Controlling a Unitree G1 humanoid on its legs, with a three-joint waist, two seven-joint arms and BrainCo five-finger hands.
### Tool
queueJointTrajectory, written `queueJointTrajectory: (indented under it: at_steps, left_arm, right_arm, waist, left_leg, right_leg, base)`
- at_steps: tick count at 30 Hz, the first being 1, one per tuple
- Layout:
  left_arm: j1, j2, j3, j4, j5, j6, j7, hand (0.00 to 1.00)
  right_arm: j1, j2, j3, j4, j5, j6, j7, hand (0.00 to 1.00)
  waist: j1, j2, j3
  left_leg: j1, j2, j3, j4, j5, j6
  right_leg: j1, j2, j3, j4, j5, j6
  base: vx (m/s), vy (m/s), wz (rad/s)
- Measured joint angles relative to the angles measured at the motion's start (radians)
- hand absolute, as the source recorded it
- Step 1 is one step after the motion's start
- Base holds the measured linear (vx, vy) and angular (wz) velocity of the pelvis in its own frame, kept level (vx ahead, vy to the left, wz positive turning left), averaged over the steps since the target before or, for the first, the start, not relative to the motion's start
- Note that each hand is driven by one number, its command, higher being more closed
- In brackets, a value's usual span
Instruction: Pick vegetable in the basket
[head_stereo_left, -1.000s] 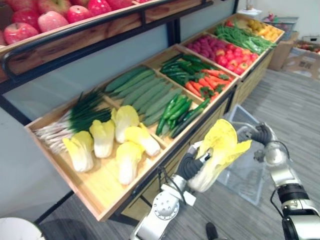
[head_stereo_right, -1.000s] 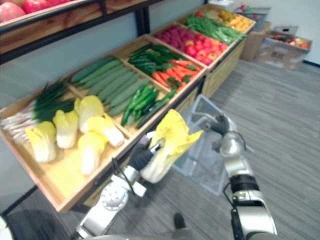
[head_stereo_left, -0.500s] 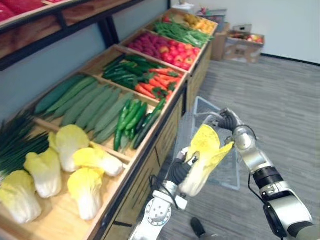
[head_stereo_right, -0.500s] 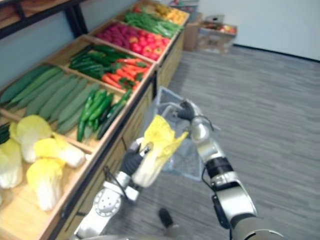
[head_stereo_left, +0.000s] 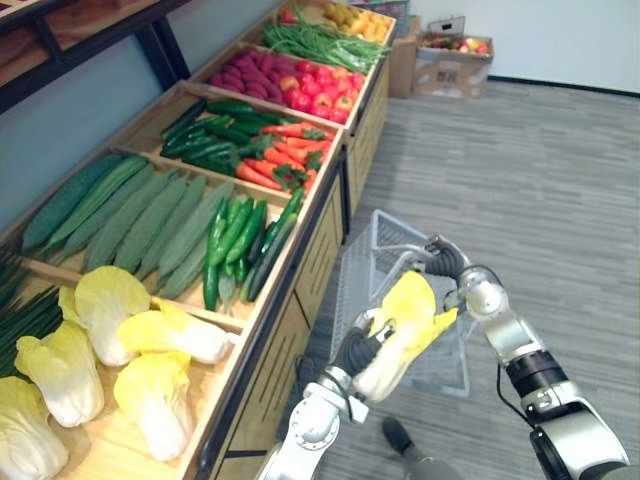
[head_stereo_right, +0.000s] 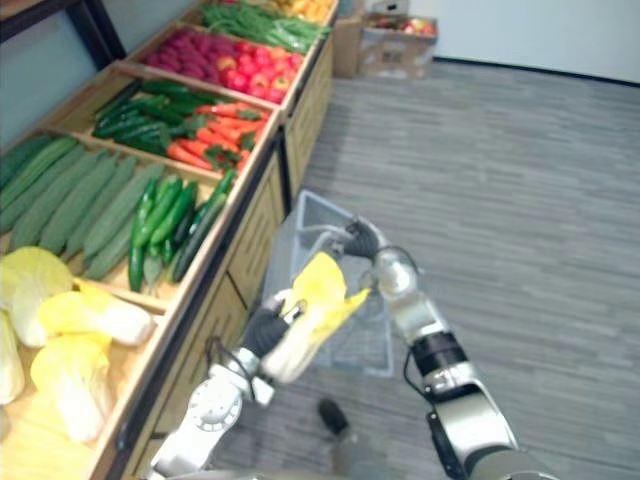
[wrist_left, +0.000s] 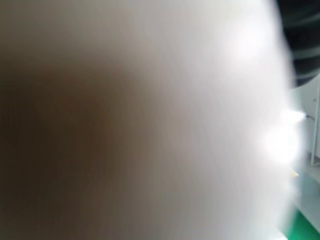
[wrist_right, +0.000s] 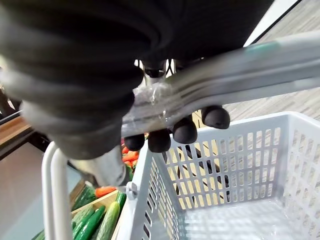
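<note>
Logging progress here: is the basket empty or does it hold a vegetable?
Empty as far as shown: the basket has a bare floor, and the left hand holds the cabbage.

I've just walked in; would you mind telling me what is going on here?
The robot is picking vegetables at a wooden produce stand. Its left hand is curled round a yellow-white cabbage, holding it up just in front of a grey plastic basket. Its right hand grips the basket handle. The cabbage is not yet inside the basket. More cabbages lie on the stand.
</note>
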Motion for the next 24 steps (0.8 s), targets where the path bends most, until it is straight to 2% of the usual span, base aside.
queueJointTrajectory:
  at_steps: [8,18,24]
  left_arm:
    - [-0.057,-0.009,-0.064,0.073,0.044,0.001,-0.036,1.0]
    - [-0.095,-0.01,-0.17,0.131,0.087,-0.001,-0.079,1.0]
    - [-0.166,-0.019,-0.224,0.322,0.229,-0.001,-0.075,1.0]
  right_arm:
    - [0.035,-0.002,-0.003,-0.044,0.025,0.029,0.042,1.0]
    - [0.062,-0.005,-0.026,-0.119,0.015,0.03,0.085,1.0]
    - [0.083,0.002,-0.042,-0.148,-0.005,0.03,0.086,1.0]
  waist:
    - [-0.002,-0.002,0.001]
    - [-0.002,-0.005,0.003]
    - [-0.006,-0.005,0.003]
  left_leg:
    - [-0.014,0.009,-0.009,0.023,-0.013,0.004]
    - [-0.019,0.008,-0.028,0.024,-0.016,0.008]
    - [-0.019,0.003,-0.03,0.021,-0.016,0.008]
  right_leg:
    - [-0.001,-0.005,-0.004,-0.002,0.002,0.003]
    - [0.004,-0.018,-0.018,-0.003,0.001,0.004]
    - [0.005,-0.022,-0.019,-0.004,0.001,0.004]
  base:
    - [-0.01,-0.006,0.02]
    - [-0.02,-0.007,0.05]
    - [0.0,0.0,0.0]
